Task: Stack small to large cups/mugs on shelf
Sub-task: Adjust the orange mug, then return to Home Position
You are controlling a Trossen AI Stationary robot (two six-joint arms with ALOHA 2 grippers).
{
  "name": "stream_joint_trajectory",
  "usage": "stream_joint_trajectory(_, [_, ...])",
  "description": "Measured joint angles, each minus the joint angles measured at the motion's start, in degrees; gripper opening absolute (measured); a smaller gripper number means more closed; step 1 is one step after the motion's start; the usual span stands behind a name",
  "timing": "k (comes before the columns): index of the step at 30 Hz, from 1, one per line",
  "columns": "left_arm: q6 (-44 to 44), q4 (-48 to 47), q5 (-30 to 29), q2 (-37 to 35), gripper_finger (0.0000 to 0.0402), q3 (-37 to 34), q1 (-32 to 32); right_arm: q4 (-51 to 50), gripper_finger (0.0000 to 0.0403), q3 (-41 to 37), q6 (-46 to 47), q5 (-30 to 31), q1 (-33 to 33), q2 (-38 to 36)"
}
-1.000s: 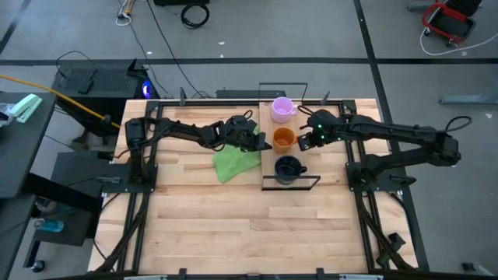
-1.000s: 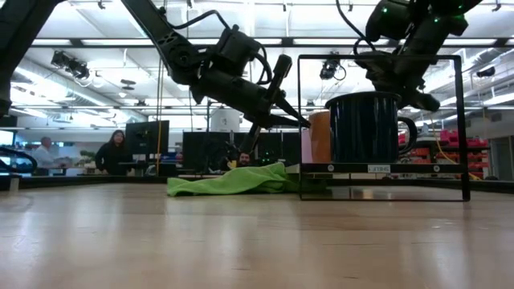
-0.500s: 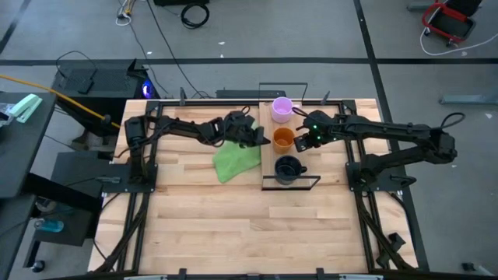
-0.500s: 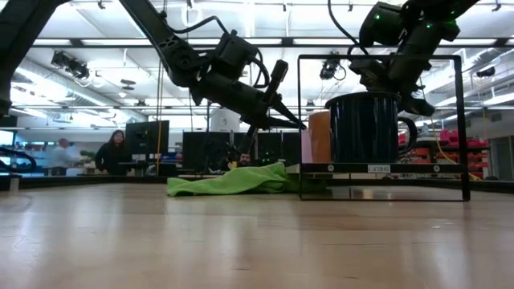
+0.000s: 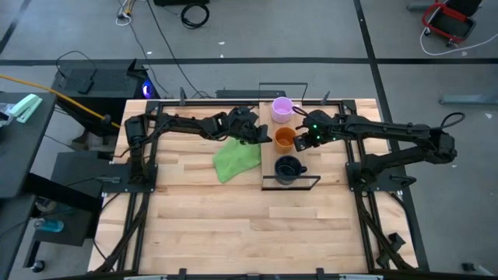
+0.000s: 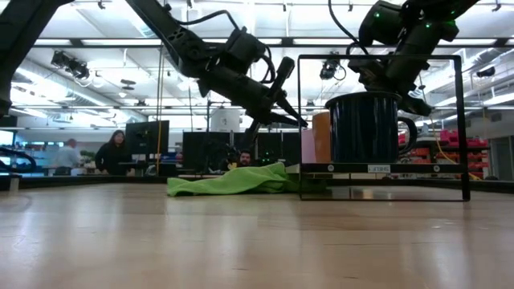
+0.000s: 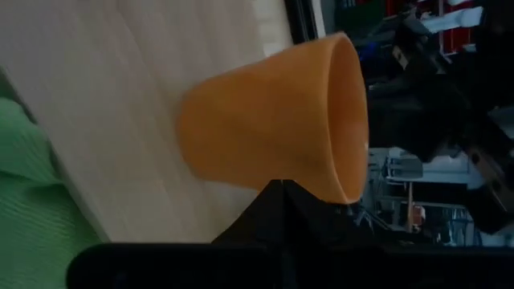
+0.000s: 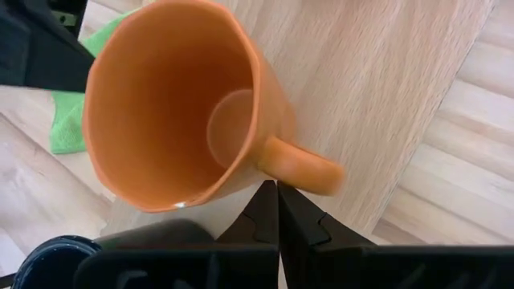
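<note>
Three mugs stand upright in a row on the light wooden shelf (image 5: 268, 159): a pale purple mug (image 5: 281, 108) at the far end, an orange mug (image 5: 285, 138) in the middle and a dark navy mug (image 5: 288, 167) at the near end. My left gripper (image 5: 266, 135) is shut at the orange mug's left side (image 7: 265, 120). My right gripper (image 5: 303, 141) is shut at its right side, by the handle (image 8: 301, 168). In the low view the dark mug (image 6: 365, 128) hides most of the orange mug (image 6: 320, 136). My left gripper's shut fingertips (image 7: 281, 189) come level from the table's left, right at the orange mug's outer wall below the rim (image 7: 321, 181); I cannot tell whether they touch it. My right gripper's shut fingertips (image 8: 277, 197) come slanting from the right, right at the root of the handle (image 8: 273, 160); I cannot tell whether they touch it.
A crumpled green cloth (image 5: 235, 160) lies on the tabletop just left of the shelf, under my left arm. The shelf's thin black wire frame (image 6: 462, 120) stands up at its near and far ends. People show in the room behind the table (image 6: 112, 152).
My left gripper has gone a little up and toward the far edge, closer to the orange mug's left side. My right gripper has shifted slightly left toward the orange mug. The orange mug has shifted slightly to the right; the other two mugs have stayed where they were.
</note>
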Motion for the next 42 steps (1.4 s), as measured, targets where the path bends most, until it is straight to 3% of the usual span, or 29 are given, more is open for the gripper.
stream_joint_trajectory(33, [0.04,-0.65,-0.18,0.02,0.0018,0.00,0.31,0.73,0.0001,0.00,0.15,0.00,0.01,0.00])
stream_joint_trajectory(42, [0.50,-0.67,1.99,0.02,0.0020,-0.02,0.35,-2.66,0.0001,0.00,0.17,-4.89,0.96,-3.04])
